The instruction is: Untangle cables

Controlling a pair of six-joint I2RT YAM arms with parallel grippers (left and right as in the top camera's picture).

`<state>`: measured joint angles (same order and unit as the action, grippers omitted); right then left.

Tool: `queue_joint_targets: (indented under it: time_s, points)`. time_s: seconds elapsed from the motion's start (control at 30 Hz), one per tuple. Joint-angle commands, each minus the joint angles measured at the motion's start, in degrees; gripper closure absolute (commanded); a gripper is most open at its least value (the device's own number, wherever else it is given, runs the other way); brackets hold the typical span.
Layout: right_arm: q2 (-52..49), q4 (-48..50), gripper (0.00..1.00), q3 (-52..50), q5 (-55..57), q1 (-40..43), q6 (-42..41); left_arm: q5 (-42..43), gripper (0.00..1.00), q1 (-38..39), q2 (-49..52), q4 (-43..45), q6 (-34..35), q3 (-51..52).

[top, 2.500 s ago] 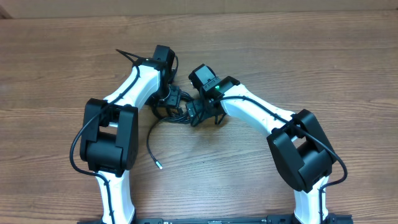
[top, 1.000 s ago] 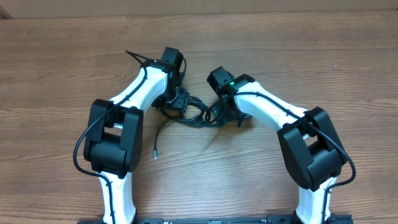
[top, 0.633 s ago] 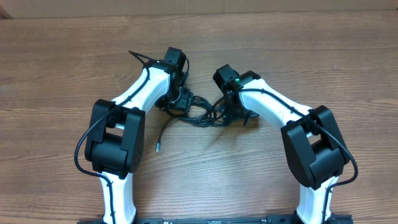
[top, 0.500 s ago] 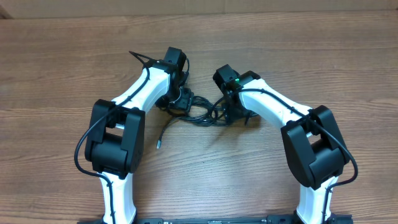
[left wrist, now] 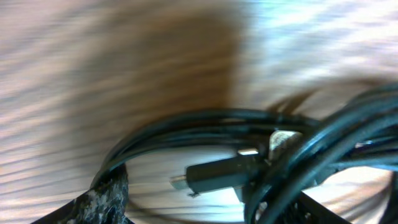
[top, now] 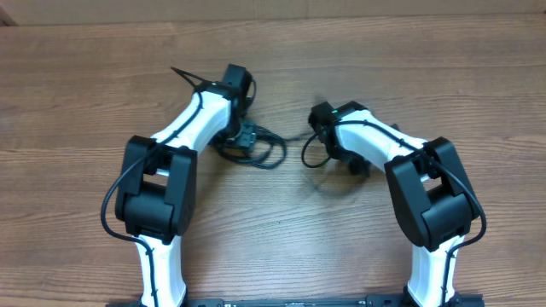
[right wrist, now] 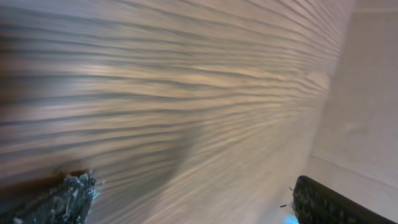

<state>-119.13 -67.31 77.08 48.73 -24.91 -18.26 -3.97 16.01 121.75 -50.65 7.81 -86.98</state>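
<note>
Thin black cables with silvery plug tips bunched on the brown wood-grain surface between two white-and-black arms, left fingers part open over that bundle, right fingers spread wide, gripping nothing, one black cable loop just beside them.

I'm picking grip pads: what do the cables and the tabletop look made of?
Cables: black rubbery or plastic jacket, faint sheen; plug tip looks silvery metal. Table: matte brown wood grain; solid wood or laminate, cannot tell.
</note>
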Motion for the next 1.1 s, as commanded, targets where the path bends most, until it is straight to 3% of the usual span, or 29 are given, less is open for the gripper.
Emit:
queue_joint_targets:
  time_s: [0.0, 0.47, 0.77, 1.07]
  points:
    - [-0.57, -0.15, 0.00, 0.07, 5.84, 1.05, -1.51, -7.54, 0.28, -2.14, 0.46, -0.31, 1.68, 0.31]
    - [0.33, -3.58, 0.00, 9.27, -15.10, 3.56, -5.53, -4.92, 0.32, -2.49, 0.17, -0.04, 1.44, 0.17]
    - [10.99, -3.76, 0.00, 13.49, -26.84, 3.78, -5.77, 2.60, 0.32, -2.49, -4.79, -0.59, 1.36, 0.20]
    - [11.34, -3.23, 0.00, 13.22, -28.48, 3.76, -5.75, 2.56, 0.28, -2.49, -4.76, 0.24, 1.46, 0.37]
